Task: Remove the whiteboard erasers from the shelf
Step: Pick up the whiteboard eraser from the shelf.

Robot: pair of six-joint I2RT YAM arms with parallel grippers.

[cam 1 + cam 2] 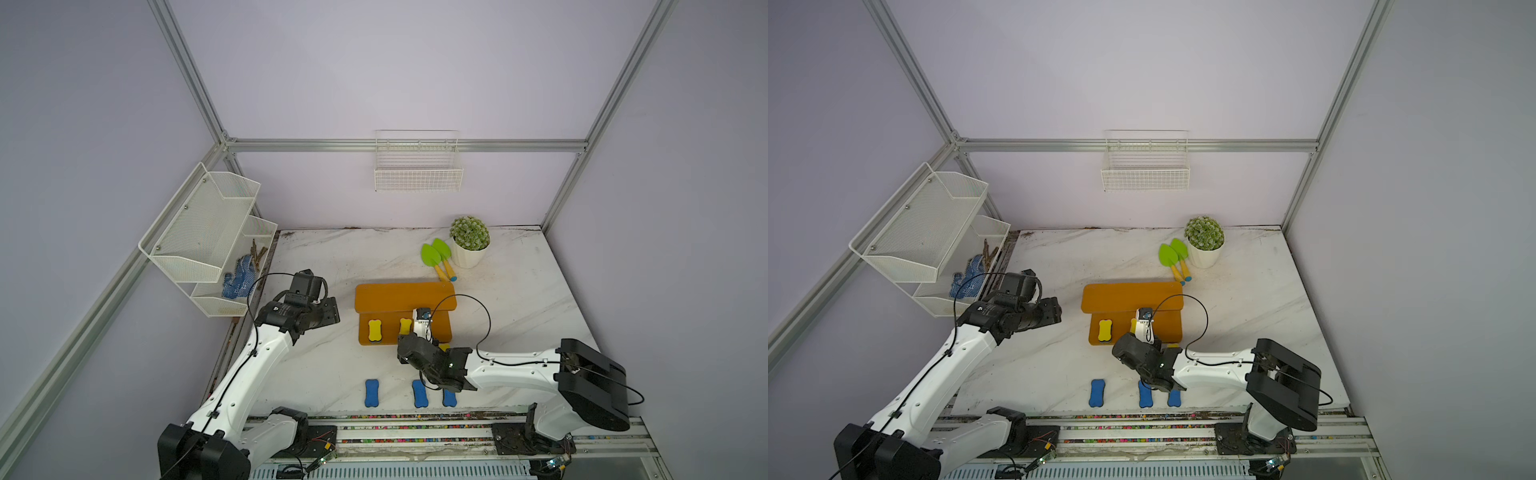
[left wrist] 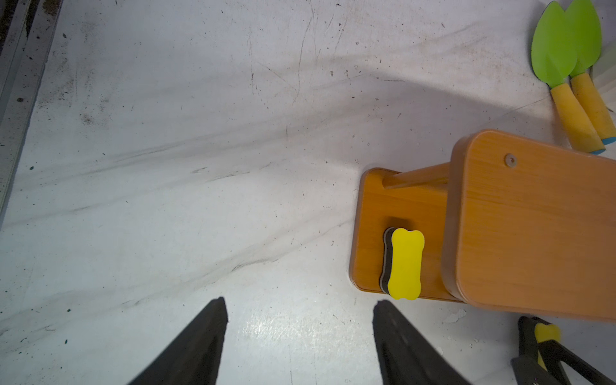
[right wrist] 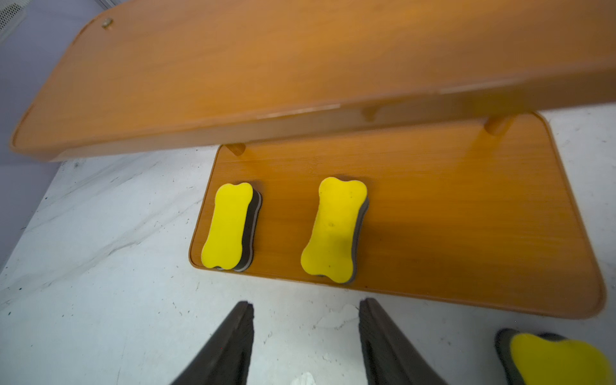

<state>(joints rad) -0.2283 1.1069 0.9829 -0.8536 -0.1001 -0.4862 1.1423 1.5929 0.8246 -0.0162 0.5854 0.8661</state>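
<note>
four of six were off: three blue erasers and a loose yellow eraser lay on the bench. two yellow erasers sat on the lower board of the shelf. the right end effector, spread and empty, hung just before the middle eraser; the left end effector, also spread, stood well apart.

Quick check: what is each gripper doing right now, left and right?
Left gripper: open, holding nothing.
Right gripper: open, holding nothing.

No legible text, labels, numbers or signs — nothing readable
</note>
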